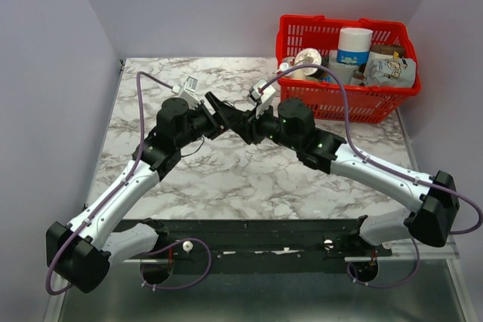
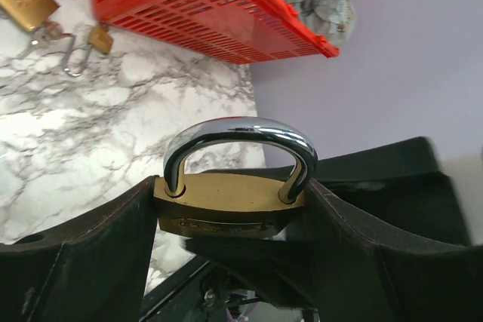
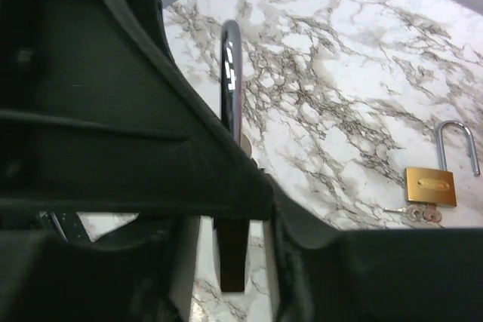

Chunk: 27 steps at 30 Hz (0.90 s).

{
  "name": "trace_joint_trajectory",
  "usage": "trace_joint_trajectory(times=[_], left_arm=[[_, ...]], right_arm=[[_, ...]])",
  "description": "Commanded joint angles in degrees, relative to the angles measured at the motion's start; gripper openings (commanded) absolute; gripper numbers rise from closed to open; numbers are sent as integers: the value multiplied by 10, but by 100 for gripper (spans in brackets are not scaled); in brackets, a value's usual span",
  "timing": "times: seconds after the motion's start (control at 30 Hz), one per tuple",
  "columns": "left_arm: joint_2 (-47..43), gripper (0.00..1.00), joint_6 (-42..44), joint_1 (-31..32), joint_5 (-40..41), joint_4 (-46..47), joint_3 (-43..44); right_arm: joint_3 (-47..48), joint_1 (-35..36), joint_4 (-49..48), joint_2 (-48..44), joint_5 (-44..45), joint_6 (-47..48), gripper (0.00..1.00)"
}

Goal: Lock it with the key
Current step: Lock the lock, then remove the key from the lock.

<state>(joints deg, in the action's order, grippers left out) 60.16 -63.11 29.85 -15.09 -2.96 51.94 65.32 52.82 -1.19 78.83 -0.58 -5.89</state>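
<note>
Filling the middle of the view, the white, grey-veined marble worktop (image 1: 249, 179) carries everything. Both black-and-white arms reach inward and meet above its middle, the left gripper (image 1: 219, 116) and right gripper (image 1: 245, 127) tip to tip. A red slatted plastic basket (image 1: 347, 99) sits at the far right corner, packed with tubs and packets. The left fingers (image 2: 98, 239) are clamped on either side of the brass padlock with the chrome shackle (image 2: 226, 205), held upright off the worktop, both shackle legs running down into the body. The right fingers sit close against that padlock's edge; whether they pinch anything I cannot tell. A second brass padlock (image 3: 431, 185) lies flat on the worktop, shackle sprung open, a small bunch of keys (image 3: 423, 215) touching it.
</note>
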Motion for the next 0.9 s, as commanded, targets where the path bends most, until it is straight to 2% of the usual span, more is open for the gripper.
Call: trace_joint_trajectory(times=[0.0,0.07,0.13,0.23,0.6,0.87], left_arm=[[0,0,9,-29,-6,-21,30],[-1,0,8,-45,-6,-20,37],[-3,0,5,-52,-5,-20,39],[-5,0,-3,-60,-8,-19,36],[-6,0,-50,-71,-38,5,30],[-9,0,-70,-73,-60,25,17]], right_arm=[[-1,3,-26,-52,20,-4,50],[-6,-3,-6,-66,9,-4,57],[-17,-5,9,-75,9,-1,59],[-27,-8,10,-84,-41,9,60],[-41,-9,8,-48,-79,39,52],[-44,-12,-5,-31,-66,45,46]])
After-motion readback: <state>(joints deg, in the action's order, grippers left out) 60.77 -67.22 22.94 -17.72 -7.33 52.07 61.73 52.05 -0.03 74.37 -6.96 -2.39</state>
